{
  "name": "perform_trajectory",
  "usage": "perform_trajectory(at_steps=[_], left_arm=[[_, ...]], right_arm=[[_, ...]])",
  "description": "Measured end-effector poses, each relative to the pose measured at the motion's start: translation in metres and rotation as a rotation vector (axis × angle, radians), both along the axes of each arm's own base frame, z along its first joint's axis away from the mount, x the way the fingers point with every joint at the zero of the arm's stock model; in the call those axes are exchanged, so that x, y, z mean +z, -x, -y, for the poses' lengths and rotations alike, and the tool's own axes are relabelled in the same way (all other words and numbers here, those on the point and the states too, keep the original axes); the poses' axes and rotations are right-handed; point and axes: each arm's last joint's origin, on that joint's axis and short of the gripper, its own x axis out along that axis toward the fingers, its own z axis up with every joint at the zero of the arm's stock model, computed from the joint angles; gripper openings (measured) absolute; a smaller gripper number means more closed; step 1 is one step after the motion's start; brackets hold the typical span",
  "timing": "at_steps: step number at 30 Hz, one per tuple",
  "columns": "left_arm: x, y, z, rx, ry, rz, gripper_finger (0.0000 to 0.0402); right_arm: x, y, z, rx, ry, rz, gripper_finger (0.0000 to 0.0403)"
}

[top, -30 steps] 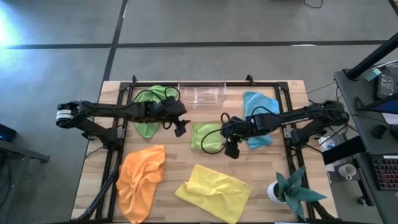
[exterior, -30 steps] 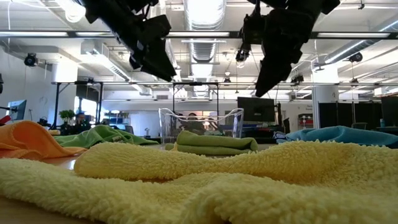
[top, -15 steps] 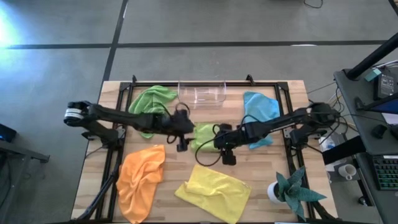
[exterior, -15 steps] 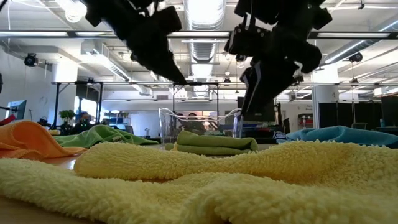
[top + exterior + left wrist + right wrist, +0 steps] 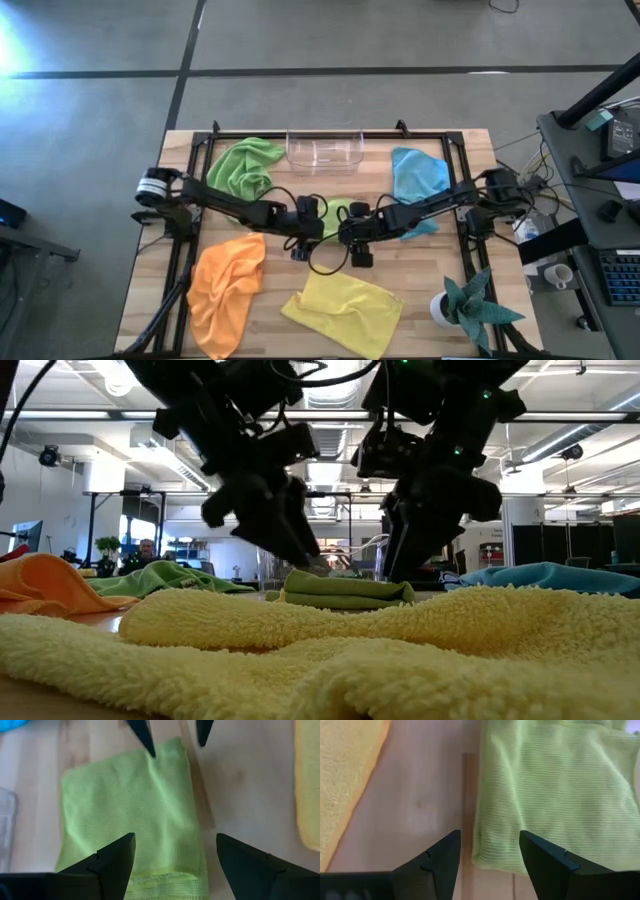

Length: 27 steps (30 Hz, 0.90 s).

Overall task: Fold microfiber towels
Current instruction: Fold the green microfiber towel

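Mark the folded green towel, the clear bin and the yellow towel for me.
folded green towel (image 5: 135,815): left wrist view, middle of its top face.
clear bin (image 5: 324,150): high view, its floor.
yellow towel (image 5: 345,309): high view, centre of the cloth.

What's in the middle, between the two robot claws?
The folded lime green towel lies between the left gripper and the right gripper. The high view shows it best, with both open grippers coming down at its near edge.

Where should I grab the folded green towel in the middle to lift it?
Probably pinch the folded green towel at its near edge, coming straight down, one open gripper per corner: left gripper, right gripper. It lies flat, so only the stacked edge offers a bite.
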Motion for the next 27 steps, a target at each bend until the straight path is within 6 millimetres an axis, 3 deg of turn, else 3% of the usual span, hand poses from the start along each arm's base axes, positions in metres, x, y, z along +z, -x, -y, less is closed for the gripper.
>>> perform_trajectory(at_steps=[11, 19, 27], left_arm=[[-0.032, -0.006, 0.000, 0.004, -0.018, -0.082, 0.0263], [-0.039, -0.011, -0.001, 0.048, -0.056, -0.066, 0.0261], [-0.042, -0.009, -0.002, 0.051, -0.057, -0.065, 0.0197]], right_arm=[[-0.009, 0.005, 0.003, -0.006, 0.002, -0.005, 0.0201], [-0.011, 0.006, 0.003, -0.007, 0.001, -0.005, 0.0201], [-0.025, 0.003, 0.002, -0.010, 0.003, -0.033, 0.0201]])
